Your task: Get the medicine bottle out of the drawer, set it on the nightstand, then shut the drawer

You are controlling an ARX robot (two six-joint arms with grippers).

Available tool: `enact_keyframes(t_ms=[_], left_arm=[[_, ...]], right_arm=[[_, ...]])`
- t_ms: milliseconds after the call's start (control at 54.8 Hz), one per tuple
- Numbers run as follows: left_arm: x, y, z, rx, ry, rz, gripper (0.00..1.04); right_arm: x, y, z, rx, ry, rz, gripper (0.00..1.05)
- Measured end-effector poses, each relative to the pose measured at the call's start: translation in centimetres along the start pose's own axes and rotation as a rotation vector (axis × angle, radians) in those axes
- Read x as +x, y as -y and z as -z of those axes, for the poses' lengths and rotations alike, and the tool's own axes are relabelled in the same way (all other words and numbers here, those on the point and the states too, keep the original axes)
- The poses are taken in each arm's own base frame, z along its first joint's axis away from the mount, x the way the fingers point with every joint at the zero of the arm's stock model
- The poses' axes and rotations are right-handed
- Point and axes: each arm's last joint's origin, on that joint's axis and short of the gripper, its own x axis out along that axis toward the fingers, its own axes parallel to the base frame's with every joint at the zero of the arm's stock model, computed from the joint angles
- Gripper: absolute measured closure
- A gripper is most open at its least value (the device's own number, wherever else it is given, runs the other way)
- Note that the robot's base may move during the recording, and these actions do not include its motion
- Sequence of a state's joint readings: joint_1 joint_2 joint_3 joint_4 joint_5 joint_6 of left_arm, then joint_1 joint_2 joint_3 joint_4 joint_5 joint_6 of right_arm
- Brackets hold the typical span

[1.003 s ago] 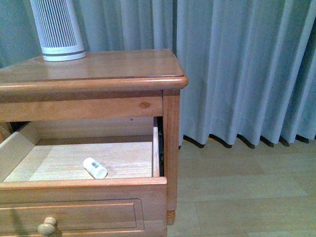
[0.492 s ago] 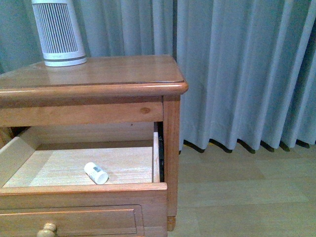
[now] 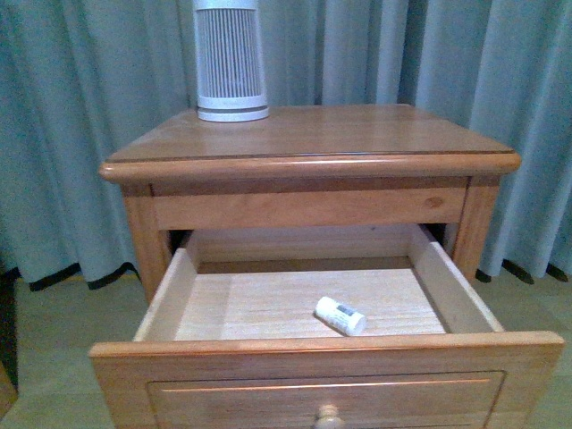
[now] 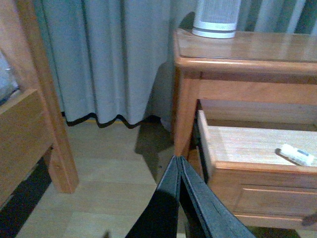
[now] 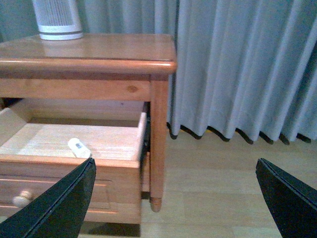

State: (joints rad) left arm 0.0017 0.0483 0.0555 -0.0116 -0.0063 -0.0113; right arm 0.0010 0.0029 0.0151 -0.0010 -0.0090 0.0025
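The nightstand (image 3: 357, 134) stood before a grey-blue curtain (image 3: 80, 134), its glossy top bare except for a white ribbed tower appliance (image 3: 231, 63) standing upright at the back left corner. Under the top's front edge the drawer (image 3: 322, 345) was pulled well out, showing its pale wood interior, with its round knob (image 3: 329, 416) only just visible at the middle of its front panel. The medicine bottle (image 3: 340, 315) lay on its side on the drawer floor, close to the front edge and somewhat toward the front right corner, set at an angle to that edge and touching neither side wall. Neither arm appeared in the front view. In the left wrist view the left gripper (image 4: 179, 159) hung low over the floor beside the nightstand's left front leg, well apart from the bottle, its two dark jaws pressed together with nothing between them. In the right wrist view the right gripper (image 5: 174, 161) was off the nightstand's right front corner, its jaws spread wide and holding nothing, with the floor boards (image 5: 223, 188) and the curtain hem showing between them. A wooden post (image 4: 47, 99) stood on the floor out past the nightstand's left edge.
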Motion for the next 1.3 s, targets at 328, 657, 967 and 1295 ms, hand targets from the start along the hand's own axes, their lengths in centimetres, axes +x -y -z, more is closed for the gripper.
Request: enact_keyframes(t_ms=[328,657,967,1295], left_arm=[[0.0,0.0,1.2,0.000,0.003,0.006,1.01],[0.0,0.0,1.2,0.000,0.004,0.007,0.42],[0.0,0.0,1.2,0.002,0.004,0.007,0.07],[0.0,0.0,1.2,0.002,0.004,0.007,0.06]], right_arm=[[0.1,0.1,0.0,0.085,-0.162,-0.111,0.07],[8.7,-1.3,-11.5,0.154,-0.176,-0.305,0.07],[20.3,-5.5,-10.2,0.013,-0.453,-0.378,0.07],[28.5,-7.9,-3.1,-0.042,-0.679,-0.376,0.07]])
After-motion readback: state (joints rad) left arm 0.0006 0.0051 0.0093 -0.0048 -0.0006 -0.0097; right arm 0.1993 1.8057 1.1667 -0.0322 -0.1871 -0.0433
